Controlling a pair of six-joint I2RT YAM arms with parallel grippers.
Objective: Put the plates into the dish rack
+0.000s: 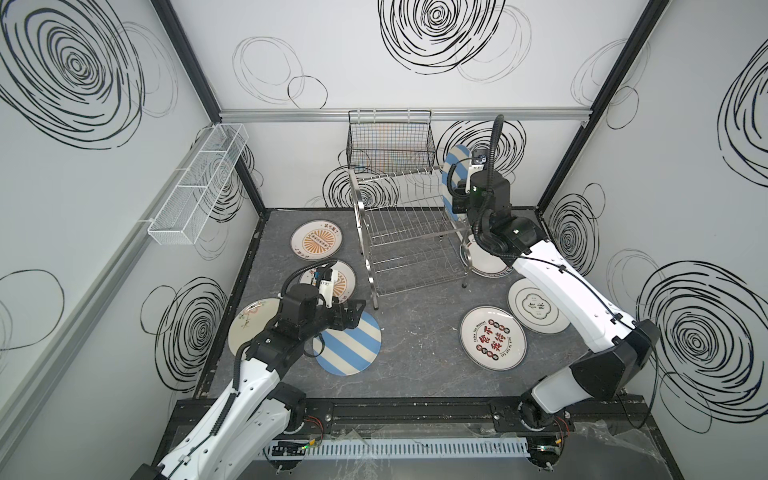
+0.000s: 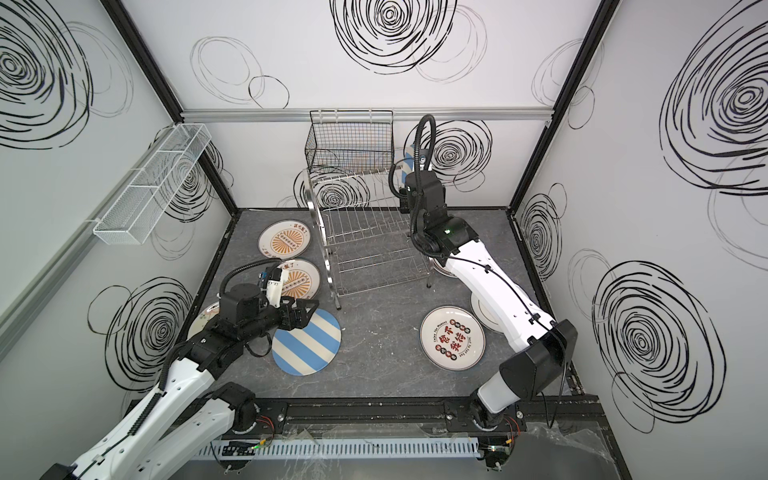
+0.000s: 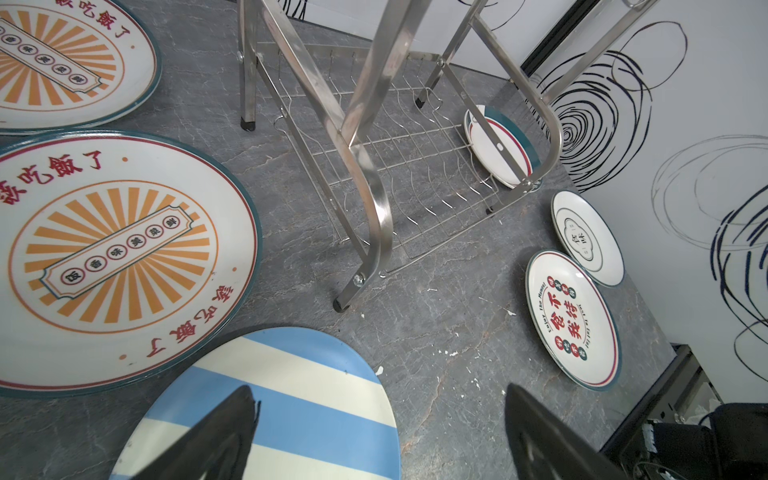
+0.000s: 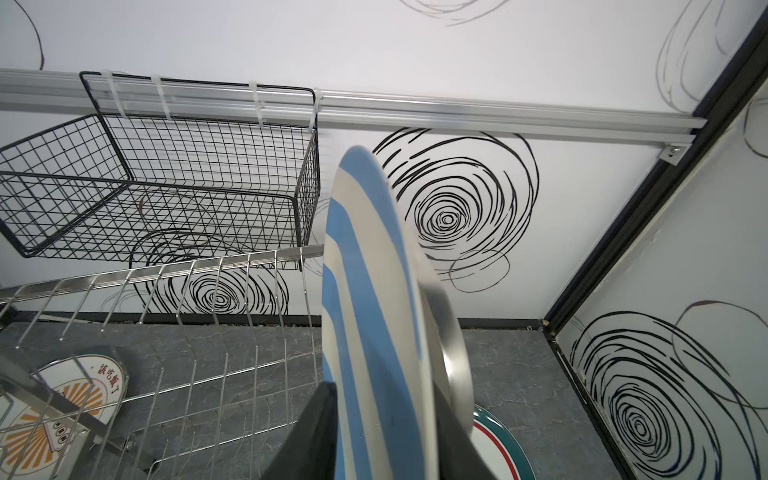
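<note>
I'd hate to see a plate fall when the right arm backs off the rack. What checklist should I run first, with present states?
1. The upright striped plate stands at the dish rack's right end: ok.
2. Its lower edge seated between divider wires: cannot tell.
3. The right gripper released: cannot tell; its fingers flank the plate.
4. Remaining upper slots free: ok.
5. The left gripper open, holding nothing: ok.
</note>
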